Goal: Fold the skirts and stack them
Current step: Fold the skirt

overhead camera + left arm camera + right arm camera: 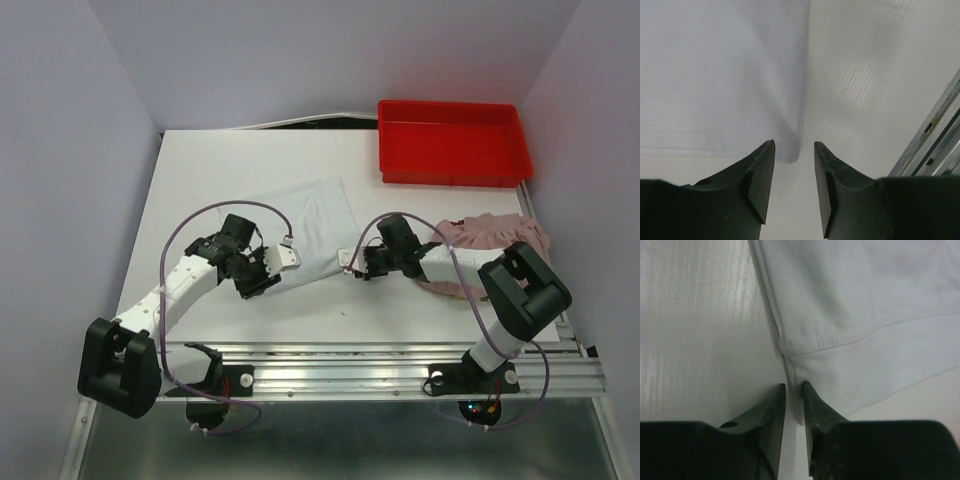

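Broadly, across a white table (pixel 200 170) walled on three sides, with bare surface showing left of the cloth and along the near rail. At the far right corner, a red tray (pixel 452 178) close to the back edge. Left of centre, a pale skirt (pixel 315 215) lying flat and slightly askew; at the right edge, a pink skirt (pixel 490 232) bunched up and partly covered by the right arm. At the pale skirt's near left corner, the left gripper (pixel 794 145), jaws spread with nothing between them, corner just ahead of the tips. On its near right side, the right gripper (pixel 793 386), jaws only a narrow slit apart astride the hem; cannot tell whether actually pressing the cloth.
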